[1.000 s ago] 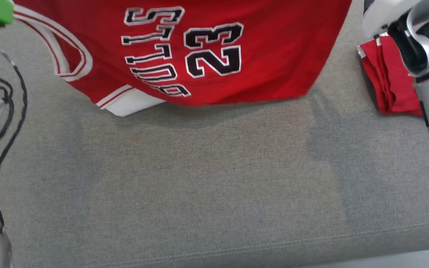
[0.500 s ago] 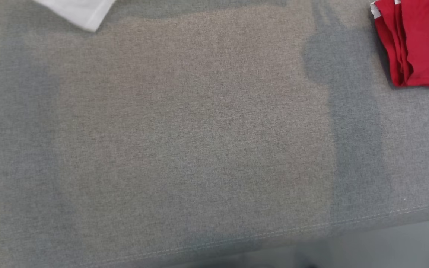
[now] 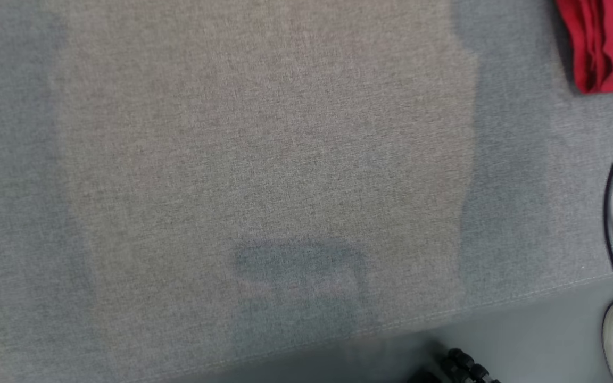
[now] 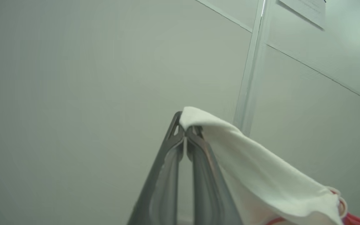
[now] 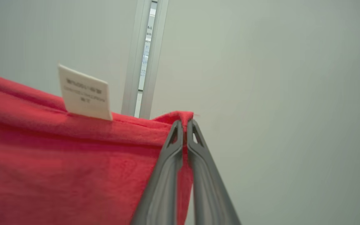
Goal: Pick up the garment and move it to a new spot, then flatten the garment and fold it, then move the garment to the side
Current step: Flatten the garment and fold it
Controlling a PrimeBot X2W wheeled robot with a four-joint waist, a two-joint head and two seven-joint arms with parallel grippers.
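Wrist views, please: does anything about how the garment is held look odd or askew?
Nothing looks damaged. Both grips are shallow: the left gripper pinches only the white trim at its tips, the right gripper a small fold on the red garment. A white label stands up from that edge.

Head camera: looks steeply down, close over the grey cushion (image 3: 264,159), front seam low in view. Wrist cameras: each looks out along my closed fingers, left gripper (image 4: 186,131) and right gripper (image 5: 184,125), toward a pale wall (image 4: 73,93) beyond the tips. Both wrist views share that wall and the garment (image 5: 58,156) pinched at my fingertips.
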